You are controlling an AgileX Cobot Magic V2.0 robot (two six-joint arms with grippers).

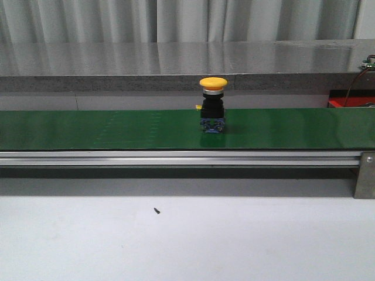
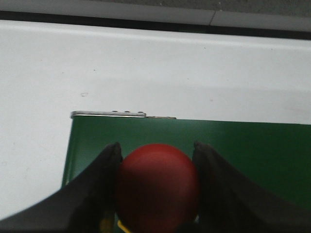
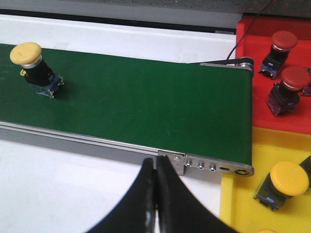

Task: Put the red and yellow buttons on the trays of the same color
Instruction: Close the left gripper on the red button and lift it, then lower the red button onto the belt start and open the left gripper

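Front view: yellow mushroom-head push button (image 1: 212,104) stands upright on the green conveyor belt (image 1: 117,129), just right of frame centre, long axis vertical, yellow cap up, black body and blue contact block down on the belt. Aluminium side rail (image 1: 176,158) runs along the belt's near edge; white bench (image 1: 176,240) fills the lower frame with a small dark speck (image 1: 157,210) on it. No arm visible in this view.

Left wrist view: left hand (image 2: 156,160) is clamped on a red mushroom-head push button (image 2: 158,187), black fingers (image 2: 104,184) pressing both sides of the red dome at bottom centre. Dome faces the camera, so the button's axis runs roughly along the view line. The belt's end sits under it.

Right wrist view: right hand (image 3: 155,204) is closed with nothing in it, fingertips touching, at bottom centre over the bench just beside the rail. Yellow button shows at upper left. Red plastic tray (image 3: 252,73) at upper right carries two red buttons (image 3: 286,90); yellow plastic tray (image 3: 238,204) at lower right carries a yellow-capped button (image 3: 284,184) lying tilted.
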